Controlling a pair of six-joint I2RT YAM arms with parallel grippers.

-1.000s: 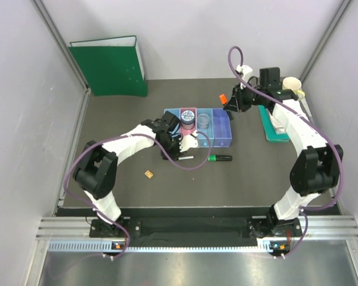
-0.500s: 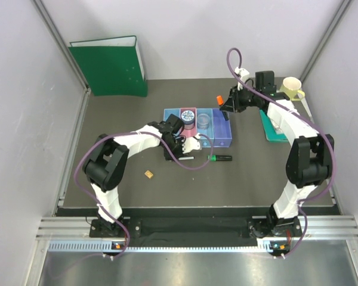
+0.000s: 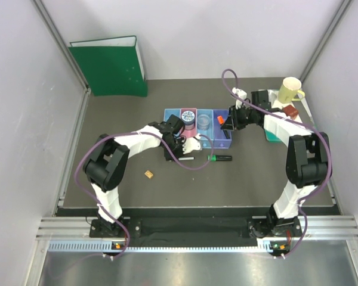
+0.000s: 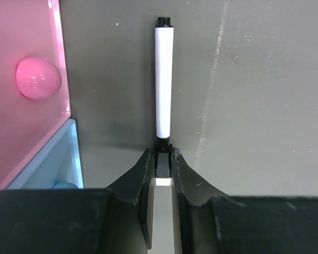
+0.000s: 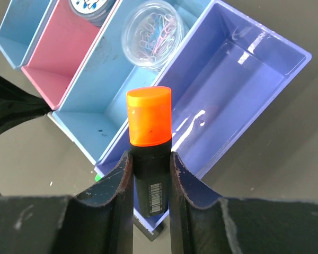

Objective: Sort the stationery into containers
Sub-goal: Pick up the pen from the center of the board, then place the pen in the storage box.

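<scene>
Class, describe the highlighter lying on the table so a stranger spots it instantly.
Find the row of four coloured bins. On the near side of its purple end lies a black highlighter. Its green cap sets it apart from the white pen nearby.

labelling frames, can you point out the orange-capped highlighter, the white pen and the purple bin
orange-capped highlighter (image 5: 149,123), right wrist view, on its orange cap
white pen (image 4: 164,79), left wrist view, middle of the white barrel
purple bin (image 5: 238,79), right wrist view, on its bare floor
</scene>
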